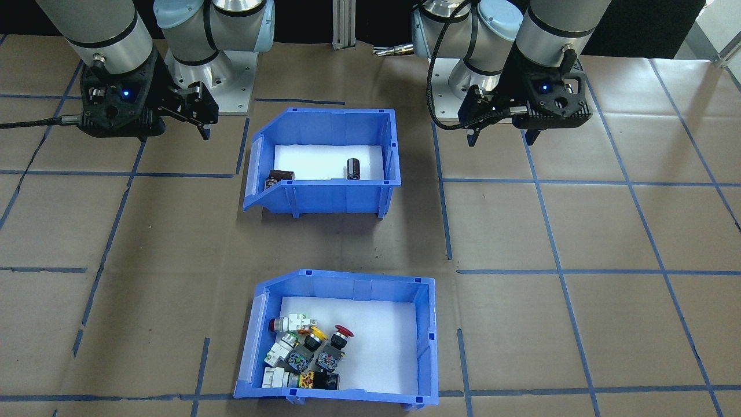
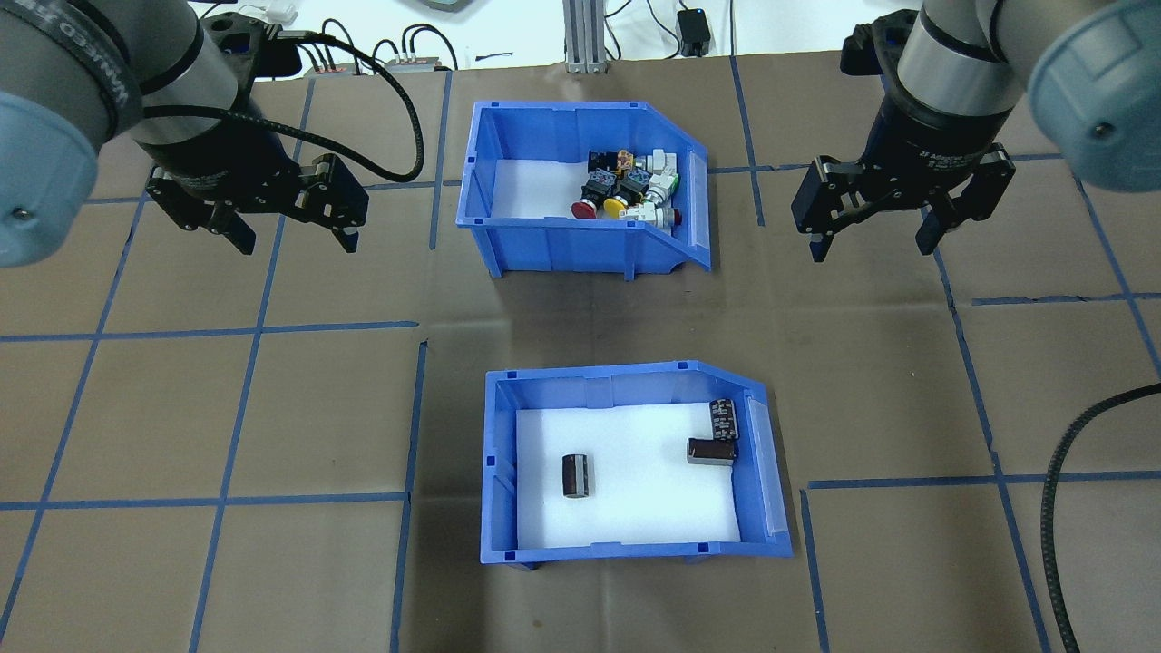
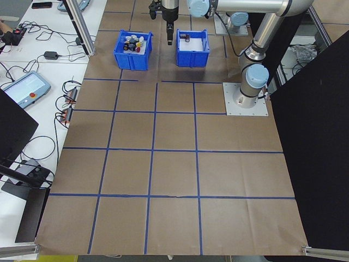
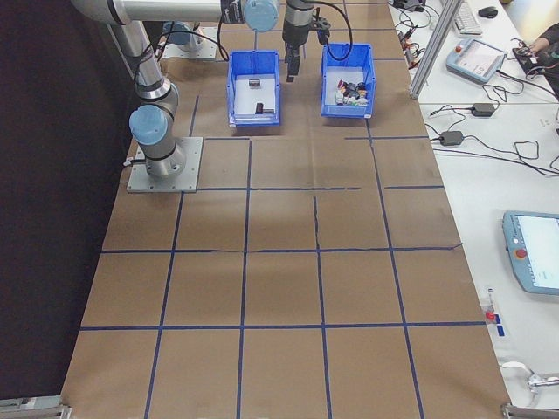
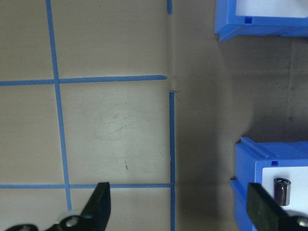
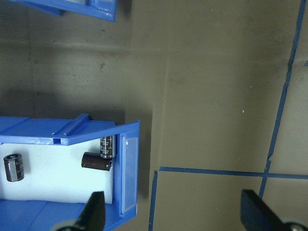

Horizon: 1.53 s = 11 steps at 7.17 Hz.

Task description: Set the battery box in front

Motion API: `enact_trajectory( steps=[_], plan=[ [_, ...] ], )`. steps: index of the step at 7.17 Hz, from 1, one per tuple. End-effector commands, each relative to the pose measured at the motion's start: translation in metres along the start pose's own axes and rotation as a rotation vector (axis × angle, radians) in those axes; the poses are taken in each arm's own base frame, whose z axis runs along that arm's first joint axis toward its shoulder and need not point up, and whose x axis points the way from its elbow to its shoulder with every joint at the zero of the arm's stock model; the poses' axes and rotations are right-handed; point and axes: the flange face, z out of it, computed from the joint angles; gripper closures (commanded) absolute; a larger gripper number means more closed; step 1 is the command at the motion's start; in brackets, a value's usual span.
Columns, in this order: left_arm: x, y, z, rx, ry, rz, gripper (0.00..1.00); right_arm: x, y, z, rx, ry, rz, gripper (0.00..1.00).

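battery box [image 2: 626, 399] holding three dark cells [image 2: 577, 476], switch bin [image 2: 580, 227] beyond, both pincers released

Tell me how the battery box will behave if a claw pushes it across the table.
The battery box looks like rigid plastic, so it should slide without flexing. Holding only three cells, it is probably light. The loose cells may roll on the white floor when it moves.

A robotics lab: two arms are bolted to a desk [image 4: 288, 288] covered in brown paper with a blue tape grid, flanked by white benches carrying teach pendants [image 4: 534, 264], cables, power adapters [image 4: 451, 138] and aluminium framing [image 3: 82, 27].
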Motion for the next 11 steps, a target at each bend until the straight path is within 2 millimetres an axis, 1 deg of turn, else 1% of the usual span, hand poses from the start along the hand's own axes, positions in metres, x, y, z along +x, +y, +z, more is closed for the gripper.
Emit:
enact_trajectory(
  steps=[1, 2, 3, 4, 5, 6, 7, 8, 9, 10, 11],
  plan=[
    [0.000, 0.033, 0.010, -0.014, 0.007, -0.214, 0.01, 0.001, -0.016, 0.005, -0.004, -0.004, -0.037, 0.00],
    [0.004, 0.054, 0.011, -0.010, 0.009, -0.308, 0.01, 0.003, -0.039, 0.003, -0.001, -0.003, -0.109, 0.00],
    [0.007, 0.078, 0.018, -0.018, 0.011, -0.464, 0.01, 0.006, -0.068, -0.007, 0.017, 0.000, -0.205, 0.00],
    [0.014, 0.110, 0.028, -0.050, 0.073, -0.576, 0.01, 0.007, -0.100, -0.005, 0.017, 0.002, -0.358, 0.00],
    [0.023, 0.144, 0.045, -0.108, 0.137, -0.731, 0.01, 0.004, -0.120, -0.019, 0.049, 0.011, -0.438, 0.00],
    [0.030, 0.179, 0.060, -0.159, 0.174, -0.879, 0.01, -0.002, -0.141, -0.029, 0.070, 0.022, -0.583, 0.00],
    [0.035, 0.213, 0.077, -0.193, 0.167, -1.050, 0.01, -0.032, -0.153, -0.033, 0.089, 0.039, -0.743, 0.00],
    [0.045, 0.233, 0.089, -0.220, 0.141, -1.167, 0.02, -0.070, -0.162, -0.018, 0.073, 0.040, -0.862, 0.00],
    [0.056, 0.244, 0.095, -0.238, 0.114, -1.249, 0.02, -0.105, -0.167, -0.004, 0.056, 0.039, -0.954, 0.00],
    [0.063, 0.249, 0.099, -0.251, 0.091, -1.307, 0.02, -0.135, -0.173, 0.011, 0.063, 0.046, -1.025, 0.00],
    [0.067, 0.245, 0.104, -0.260, 0.075, -1.361, 0.03, -0.182, -0.176, 0.031, 0.087, 0.064, -1.093, 0.00]
  ],
)
